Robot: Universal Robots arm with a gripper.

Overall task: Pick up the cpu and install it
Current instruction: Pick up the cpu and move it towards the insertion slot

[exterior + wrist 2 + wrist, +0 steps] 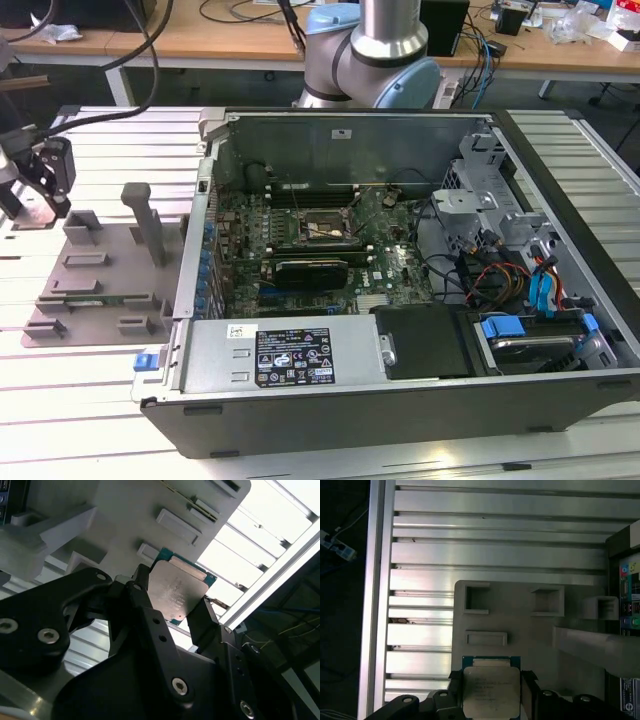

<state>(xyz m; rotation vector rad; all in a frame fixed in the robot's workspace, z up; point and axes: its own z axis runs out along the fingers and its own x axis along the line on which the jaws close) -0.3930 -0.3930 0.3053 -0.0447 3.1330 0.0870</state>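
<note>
Gripper: far out at the exterior view's left edge, the gripper [45, 178] hangs over the end of the grey fixture plate [110, 285], well apart from the open computer case [300, 352].

Grip: clamped on the cpu [181, 587]. In both wrist views a black finger [142, 587] presses on each of two opposite edges of the chip.

Cpu: between the fingertips, with its silvery lid facing the wrist cameras and a green rim showing. It is over the plate's edge, beside the slatted table [495, 555]. It is clear of the plate, not touching it.

Socket: the black-framed socket [322, 228] is near the middle of the exterior view, on the green motherboard [392, 272] deep inside the case.

Risk, slip: the hold looks to be on thin edges only. A jolt could twist the chip in the fingers or drop it onto the slats.

Risk, snag: the tall post [150, 222] and the raised blocks stand close by on the plate. A low sweep could clip them.

Risk, entry: the case walls and the loose cables [470, 262] crowd the way in, and a brush there could knock the chip askew.

Risk, seating: if the chip arrives rotated or tilted, I judge it would sit crooked in the socket and could damage the contacts.
</note>
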